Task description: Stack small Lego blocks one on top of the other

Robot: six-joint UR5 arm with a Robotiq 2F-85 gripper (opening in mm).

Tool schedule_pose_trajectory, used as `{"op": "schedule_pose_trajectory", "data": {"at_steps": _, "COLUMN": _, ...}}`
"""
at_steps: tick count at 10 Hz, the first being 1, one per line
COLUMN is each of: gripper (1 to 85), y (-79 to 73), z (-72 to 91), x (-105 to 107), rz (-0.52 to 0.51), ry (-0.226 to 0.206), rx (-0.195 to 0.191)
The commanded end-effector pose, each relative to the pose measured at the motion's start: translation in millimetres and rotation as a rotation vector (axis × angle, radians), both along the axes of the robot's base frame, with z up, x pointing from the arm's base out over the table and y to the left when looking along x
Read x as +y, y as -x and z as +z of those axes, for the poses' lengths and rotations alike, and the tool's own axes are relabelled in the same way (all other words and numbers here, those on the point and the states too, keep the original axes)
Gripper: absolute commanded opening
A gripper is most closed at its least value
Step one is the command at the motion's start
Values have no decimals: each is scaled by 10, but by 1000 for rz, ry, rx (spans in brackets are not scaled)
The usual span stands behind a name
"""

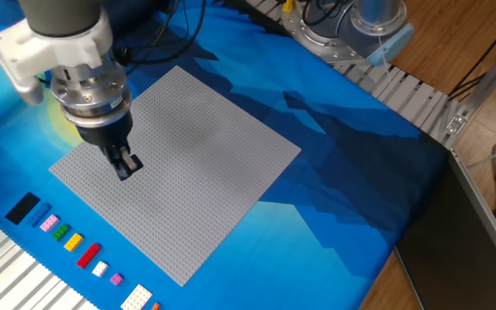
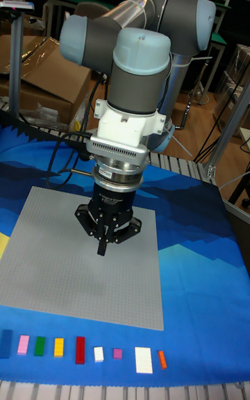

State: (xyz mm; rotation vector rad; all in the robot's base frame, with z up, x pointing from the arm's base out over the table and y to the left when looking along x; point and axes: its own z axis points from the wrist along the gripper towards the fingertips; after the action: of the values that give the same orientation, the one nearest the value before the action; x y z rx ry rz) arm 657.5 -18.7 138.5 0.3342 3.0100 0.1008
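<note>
The black Lego block point(image 1: 22, 207) lies flat on the blue cloth at the near-left, at the head of a row of bricks. The smaller blue block point(image 1: 41, 219) sits right beside it. My gripper point(image 1: 125, 165) points straight down over the left part of the grey baseplate point(image 1: 205, 155), well apart from both blocks. In the tall fixed view the gripper point(image 2: 103, 247) hangs well above the baseplate point(image 2: 42, 247) with its fingers pressed together. I see nothing held between them.
Past the blue block the row point(image 1: 80, 250) runs on with pink, green, yellow, red, white, purple, white and orange bricks point(image 2: 80, 348) along the cloth's front edge. A metal roller rail point(image 1: 403, 86) borders the far side, by the arm's base point(image 1: 351, 26).
</note>
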Motion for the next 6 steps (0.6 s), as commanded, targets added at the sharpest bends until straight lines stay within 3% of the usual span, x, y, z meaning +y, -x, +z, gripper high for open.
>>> {"op": "schedule_pose_trajectory", "data": {"at_steps": 1, "gripper": 10, "y": -31, "z": 6, "x": -32, "rz": 38, "ry": 13, "rx": -11}}
{"op": "schedule_pose_trajectory", "data": {"at_steps": 4, "gripper": 10, "y": -516, "z": -248, "x": -577, "rz": 156, "ry": 14, "rx": 2}}
{"op": "schedule_pose_trajectory", "data": {"at_steps": 6, "gripper": 10, "y": -715, "z": -393, "x": -830, "rz": 192, "ry": 53, "rx": -6}}
